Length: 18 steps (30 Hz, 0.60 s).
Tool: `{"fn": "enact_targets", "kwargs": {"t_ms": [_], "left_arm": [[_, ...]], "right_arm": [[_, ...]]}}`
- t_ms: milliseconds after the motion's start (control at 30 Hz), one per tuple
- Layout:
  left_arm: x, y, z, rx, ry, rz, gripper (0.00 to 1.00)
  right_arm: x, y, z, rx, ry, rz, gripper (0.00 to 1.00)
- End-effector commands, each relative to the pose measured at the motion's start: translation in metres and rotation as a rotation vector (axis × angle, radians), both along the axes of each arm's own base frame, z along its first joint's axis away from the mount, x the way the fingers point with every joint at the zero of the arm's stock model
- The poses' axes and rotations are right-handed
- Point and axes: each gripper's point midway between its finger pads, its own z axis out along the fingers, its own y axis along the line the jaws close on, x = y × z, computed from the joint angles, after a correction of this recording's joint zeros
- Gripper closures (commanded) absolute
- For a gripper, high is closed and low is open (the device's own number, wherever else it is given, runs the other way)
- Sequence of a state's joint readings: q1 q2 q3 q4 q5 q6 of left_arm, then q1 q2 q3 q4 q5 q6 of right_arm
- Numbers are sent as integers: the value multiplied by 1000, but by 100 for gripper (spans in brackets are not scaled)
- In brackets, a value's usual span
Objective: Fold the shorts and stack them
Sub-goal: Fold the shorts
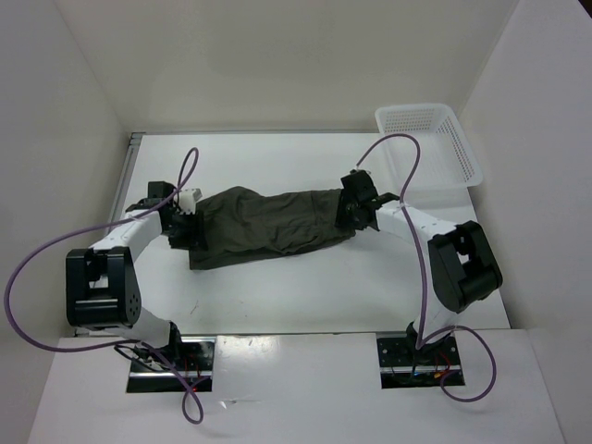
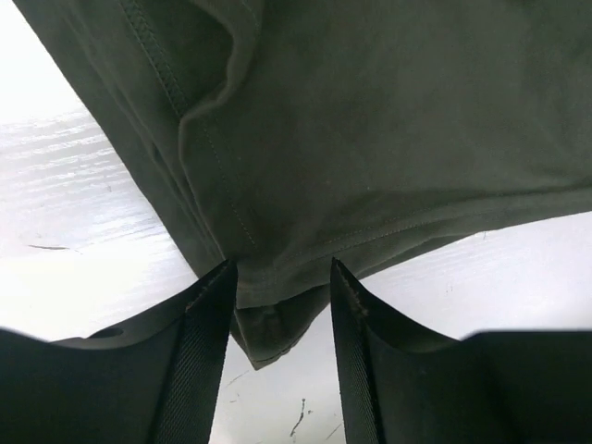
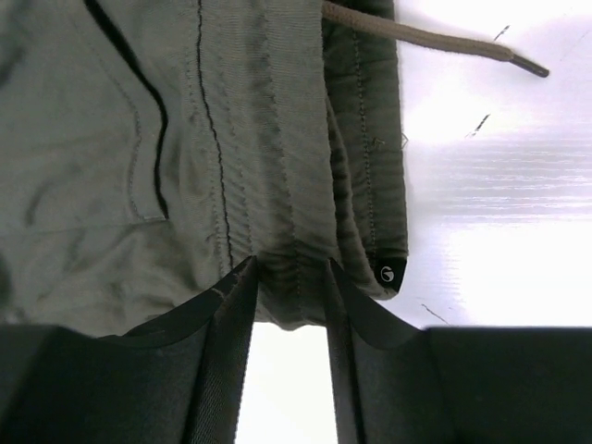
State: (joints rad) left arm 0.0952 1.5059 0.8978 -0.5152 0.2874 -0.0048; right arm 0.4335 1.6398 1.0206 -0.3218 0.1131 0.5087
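The dark olive-green shorts [image 1: 268, 225] lie stretched left to right across the middle of the white table. My left gripper [image 1: 188, 220] is at their left end. In the left wrist view the left gripper [image 2: 279, 264] is closing on a hem corner of the shorts [image 2: 370, 139], and the corner's tip hangs between the fingers. My right gripper [image 1: 350, 211] is at their right end. In the right wrist view the right gripper [image 3: 289, 262] is part open at the gathered waistband [image 3: 277, 166]. The drawstring [image 3: 435, 42] trails onto the table.
A white plastic lattice basket [image 1: 430, 143] stands at the back right corner of the table [image 1: 277, 296]. White walls enclose the table on the left, back and right. The arm cables loop above both arms.
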Motion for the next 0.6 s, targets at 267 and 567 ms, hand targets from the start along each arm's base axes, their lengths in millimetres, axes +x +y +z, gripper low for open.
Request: {"fn": "enact_targets", "kwargs": {"t_ms": [267, 567], "left_arm": [[-9, 2, -14, 10, 68, 3, 53], [-10, 2, -15, 23, 76, -2, 40]], "right_arm": [[11, -6, 29, 39, -79, -36, 47], [8, -7, 20, 20, -51, -29, 45]]}}
